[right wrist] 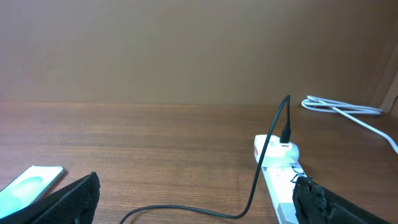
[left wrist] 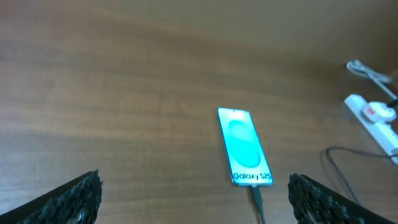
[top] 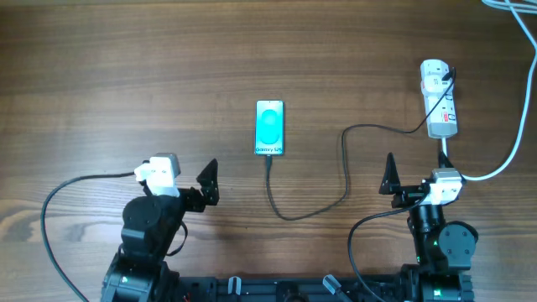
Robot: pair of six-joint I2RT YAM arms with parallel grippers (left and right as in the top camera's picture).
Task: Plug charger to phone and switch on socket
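Seen from overhead, the phone (top: 269, 127) lies screen-up and glowing cyan at the middle of the wooden table (top: 126, 67). The charger (top: 345, 172) meets the phone's near short edge, loops toward the robot and runs right and away to its black plug, seated at the far end of the socket (top: 439, 105) at the far right. A thick white cord (top: 503, 168) trails from the socket's near end toward the right edge. The left gripper (top: 210, 184) and right gripper (top: 392, 186) hang near the table's near side, well apart from phone and socket, each with nothing in its grasp. In the left wrist view, the left gripper's (left wrist: 193, 180) fingers (left wrist: 71, 199) stand spread wide over bare wood, the phone (left wrist: 244, 146) lying just beyond them with the charger's dark tip (left wrist: 256, 196) at its near edge and the socket (left wrist: 373, 118) far to the right. In the right wrist view, the right gripper (right wrist: 196, 180) is likewise spread wide and empty, with the phone (right wrist: 28, 186) at near left and the socket (right wrist: 277, 163) ahead to the right, the black plug upright in it.
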